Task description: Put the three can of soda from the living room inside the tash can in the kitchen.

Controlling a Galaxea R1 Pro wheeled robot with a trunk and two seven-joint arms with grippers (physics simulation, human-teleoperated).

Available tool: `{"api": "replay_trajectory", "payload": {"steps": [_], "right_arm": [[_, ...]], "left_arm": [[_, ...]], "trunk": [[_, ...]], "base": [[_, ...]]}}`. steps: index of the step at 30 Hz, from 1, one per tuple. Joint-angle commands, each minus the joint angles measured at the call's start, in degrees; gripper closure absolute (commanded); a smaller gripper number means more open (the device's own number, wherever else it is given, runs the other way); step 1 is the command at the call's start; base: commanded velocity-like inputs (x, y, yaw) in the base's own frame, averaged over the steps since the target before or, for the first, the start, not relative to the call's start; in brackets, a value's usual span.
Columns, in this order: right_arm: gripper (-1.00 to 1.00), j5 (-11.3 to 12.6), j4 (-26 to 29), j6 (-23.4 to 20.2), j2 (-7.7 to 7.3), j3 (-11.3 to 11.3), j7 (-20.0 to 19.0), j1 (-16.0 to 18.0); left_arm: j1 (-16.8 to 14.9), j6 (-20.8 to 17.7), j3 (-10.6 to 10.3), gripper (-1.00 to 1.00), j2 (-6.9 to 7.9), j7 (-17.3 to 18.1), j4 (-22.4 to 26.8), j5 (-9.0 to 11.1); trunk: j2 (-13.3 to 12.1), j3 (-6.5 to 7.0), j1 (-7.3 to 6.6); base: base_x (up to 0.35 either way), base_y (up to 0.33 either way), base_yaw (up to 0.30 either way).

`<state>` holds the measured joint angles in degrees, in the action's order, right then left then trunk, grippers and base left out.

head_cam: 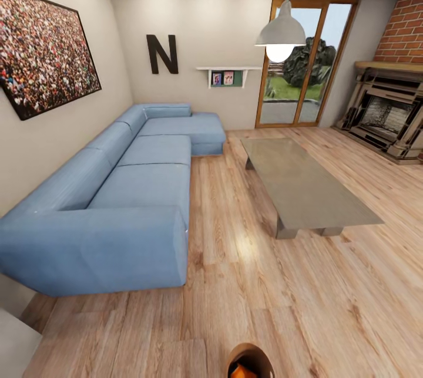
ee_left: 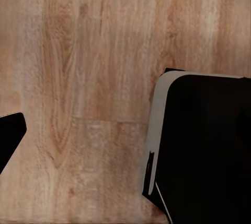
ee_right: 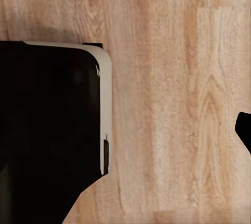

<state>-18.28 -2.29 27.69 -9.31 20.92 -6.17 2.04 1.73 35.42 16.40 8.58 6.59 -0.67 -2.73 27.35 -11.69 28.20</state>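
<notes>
Currently the head view looks across the living room: light wood floor, one long blue corner sofa against the left wall, one grey low table to its right, a clear strip of floor between them. The tabletop looks bare. One black letter N hangs on the far wall, beside it a small shelf holding two pictures. One large crowd picture hangs on the left wall. One pendant lamp hangs in front of the glass door. One brick fireplace stands at far right.

At the bottom edge, the trash can shows part of its brown inside, with something orange in it, cut off by the frame, likely one soda can; count inside cannot be told.

Each wrist view shows wood floor and a dark white-edged body of the robot. Left claw and right claw: dark tips only at frame edges, so opening cannot be told; nothing seen held.
</notes>
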Motion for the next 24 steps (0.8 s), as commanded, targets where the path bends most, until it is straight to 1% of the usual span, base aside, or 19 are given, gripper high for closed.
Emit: {"api": "replay_trajectory", "payload": {"steps": [1,6,11,24], "right_arm": [[-1.00,0.0,0.0,0.0,0.02,0.0,0.0,0.0],[-1.00,0.0,0.0,0.0,0.07,0.0,0.0,0.0],[-1.00,0.0,0.0,0.0,0.08,0.0,0.0,0.0],[-1.00,0.0,0.0,-0.1,0.08,0.0,0.0,0.0]], "left_arm": [[0.0,-0.2,0.0,-1.00,0.01,0.0,0.0,0.0],[0.3,-2.5,0.0,-1.00,-0.03,0.0,0.0,0.0],[0.4,-3.0,0.0,-1.00,-0.01,0.0,0.0,0.0],[0.4,-3.3,-0.1,-1.00,-0.05,0.0,0.0,0.0]], "trunk": [[-0.4,0.19,-0.22],[-2.4,1.08,-1.32],[-4.4,1.98,-2.42],[-4.4,1.98,-2.42]], "base": [[0.000,0.000,0.000],[0.000,0.000,0.000],[0.000,0.000,0.000],[0.000,0.000,0.000]]}}
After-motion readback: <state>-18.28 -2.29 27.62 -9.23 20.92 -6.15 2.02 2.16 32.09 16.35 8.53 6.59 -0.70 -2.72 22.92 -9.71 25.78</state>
